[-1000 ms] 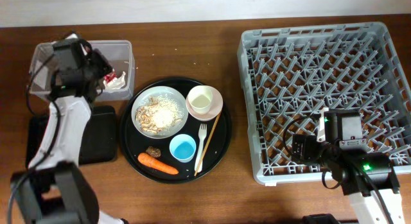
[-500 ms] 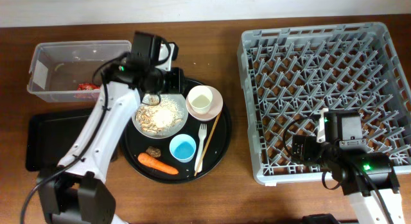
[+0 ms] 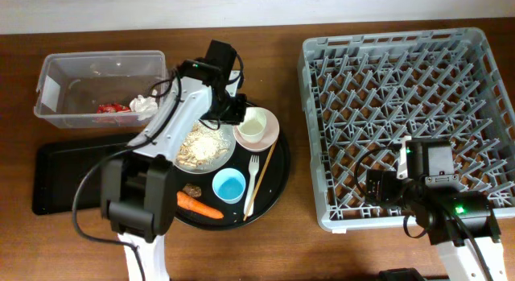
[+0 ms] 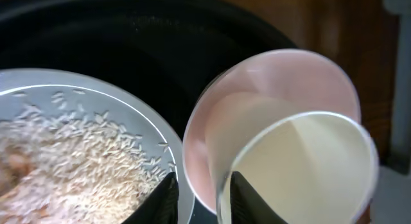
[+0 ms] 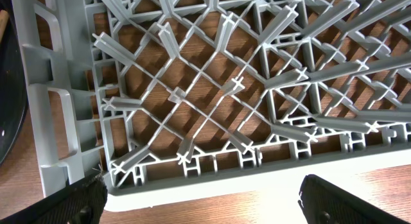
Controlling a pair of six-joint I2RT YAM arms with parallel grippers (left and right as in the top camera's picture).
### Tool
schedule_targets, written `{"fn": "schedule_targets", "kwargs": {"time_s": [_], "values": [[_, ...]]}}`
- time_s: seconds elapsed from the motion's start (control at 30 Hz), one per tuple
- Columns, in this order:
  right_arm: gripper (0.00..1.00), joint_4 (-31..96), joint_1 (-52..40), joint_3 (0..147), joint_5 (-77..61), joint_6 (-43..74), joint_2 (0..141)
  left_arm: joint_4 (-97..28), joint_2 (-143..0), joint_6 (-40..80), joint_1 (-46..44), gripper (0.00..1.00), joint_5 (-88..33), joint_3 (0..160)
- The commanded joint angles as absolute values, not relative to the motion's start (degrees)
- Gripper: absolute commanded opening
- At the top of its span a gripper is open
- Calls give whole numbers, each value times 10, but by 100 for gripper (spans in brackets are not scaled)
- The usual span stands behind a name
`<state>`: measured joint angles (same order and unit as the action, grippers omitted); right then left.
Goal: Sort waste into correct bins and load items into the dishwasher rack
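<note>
My left gripper (image 3: 235, 112) hangs low over the round black tray. In the left wrist view its fingertips (image 4: 204, 199) stand slightly apart and straddle the near rims of the white cup (image 4: 302, 172) and the pale pink bowl (image 4: 270, 83) it sits in; I see no firm grip. The grey-white plate (image 3: 201, 144) with beige food scraps (image 4: 58, 160) lies just left. Blue cup (image 3: 228, 185), white fork (image 3: 253, 172), chopsticks (image 3: 263, 175), carrot (image 3: 199, 205) and brown lump (image 3: 191, 189) lie on the tray. My right gripper (image 5: 202, 205) is open and empty above the rack's front edge (image 5: 225, 185).
The clear tub (image 3: 50, 92) at the back left holds the red wrapper (image 3: 111, 109) and white tissue (image 3: 145, 105). The flat black tray (image 3: 72, 172) lies in front of it. The round black tray (image 3: 280, 180) is central; the grey rack (image 3: 410, 88) fills the right.
My left arm swung right from the clear tub across the plate to the white cup and pink bowl. The tissue now lies in the tub. The right arm has not moved.
</note>
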<state>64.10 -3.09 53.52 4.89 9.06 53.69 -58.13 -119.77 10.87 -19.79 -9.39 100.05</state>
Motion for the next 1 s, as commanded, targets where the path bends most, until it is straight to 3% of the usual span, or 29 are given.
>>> {"fn": "schedule_targets", "kwargs": {"time_s": [0.0,0.03,0.07,0.17,0.23,0.3,0.33,0.43,0.5,0.73,0.77,0.97], "values": [[99,641,-33,545,45,95,536,-582,-1212,102,-201,17,-98,997],[98,641,-33,545,45,95,536,-582,-1212,102,-205,13,-98,997],[99,641,-33,545,46,95,536,-580,-1212,102,-213,1,-98,997],[99,641,-33,545,46,95,536,-614,-1211,102,-204,0,-156,1026],[99,622,-21,545,45,122,536,-697,-1211,60,-147,0,-278,1119],[99,550,20,545,-101,81,542,-720,-1211,-36,-97,0,-542,1141],[99,503,36,545,-243,28,562,-731,-1211,-75,-85,0,-612,1141],[99,383,39,545,-583,-57,631,-758,-1211,-113,-115,0,-681,1141],[99,308,39,545,-717,-69,672,-768,-1211,-113,-150,0,-694,1141],[98,276,38,545,-753,-71,740,-764,-1211,-112,-216,0,-749,1141],[94,271,38,545,-747,-71,740,-766,-1211,-112,-217,0,-775,1141],[96,261,38,545,-627,-66,740,-770,-1211,-112,-217,0,-789,1141]]}}
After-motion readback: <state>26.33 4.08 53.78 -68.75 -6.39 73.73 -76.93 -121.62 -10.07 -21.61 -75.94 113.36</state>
